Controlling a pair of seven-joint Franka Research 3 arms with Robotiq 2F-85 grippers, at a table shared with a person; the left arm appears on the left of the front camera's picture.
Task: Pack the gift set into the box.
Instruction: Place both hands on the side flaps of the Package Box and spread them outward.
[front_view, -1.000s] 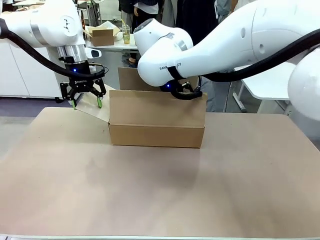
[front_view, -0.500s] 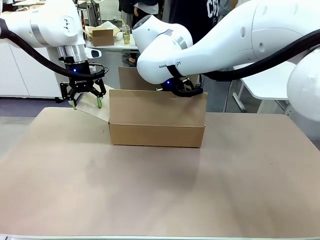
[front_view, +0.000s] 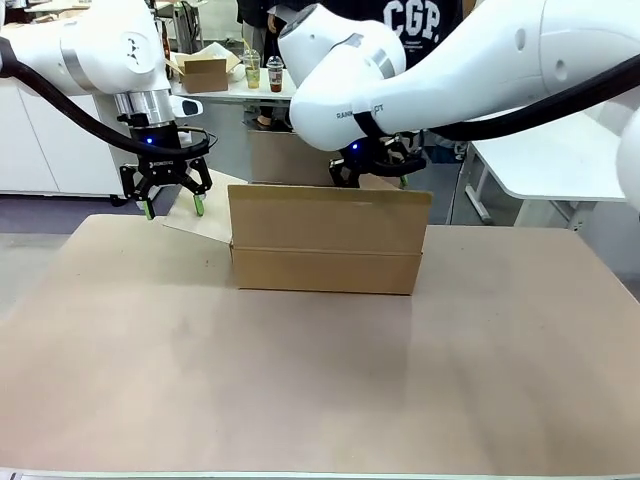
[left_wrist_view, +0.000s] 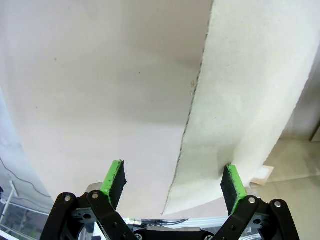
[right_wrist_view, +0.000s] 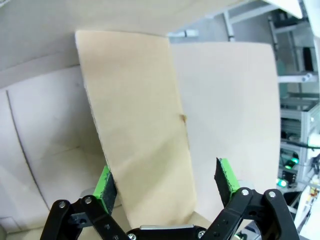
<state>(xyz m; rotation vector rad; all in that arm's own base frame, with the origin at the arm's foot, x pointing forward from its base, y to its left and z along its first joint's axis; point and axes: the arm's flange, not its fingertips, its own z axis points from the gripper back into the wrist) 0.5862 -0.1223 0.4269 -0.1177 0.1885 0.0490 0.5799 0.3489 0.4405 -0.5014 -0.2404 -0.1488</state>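
The box (front_view: 325, 268), a plain brown carton, stands mid-table with its flaps up. Its left flap (front_view: 203, 215) slopes outward. My left gripper (front_view: 172, 205) hangs open just above that flap; in the left wrist view the flap's edge (left_wrist_view: 192, 115) runs between the green pads (left_wrist_view: 114, 178) of the open gripper (left_wrist_view: 173, 181). My right gripper (front_view: 378, 170) sits over the box's right top edge. In the right wrist view a flap (right_wrist_view: 140, 130) stands between the spread fingers of the open gripper (right_wrist_view: 165, 182). The gift set is out of view.
The brown table (front_view: 300, 390) has free room in front of and beside the box. A person in a black printed shirt (front_view: 420, 18) stands at the far side. Behind are a small carton (front_view: 205, 73), two cups (front_view: 275, 73) and a white table (front_view: 560, 160).
The box has slid a little to the right. My right gripper has risen and moved right. The left gripper has stayed put.
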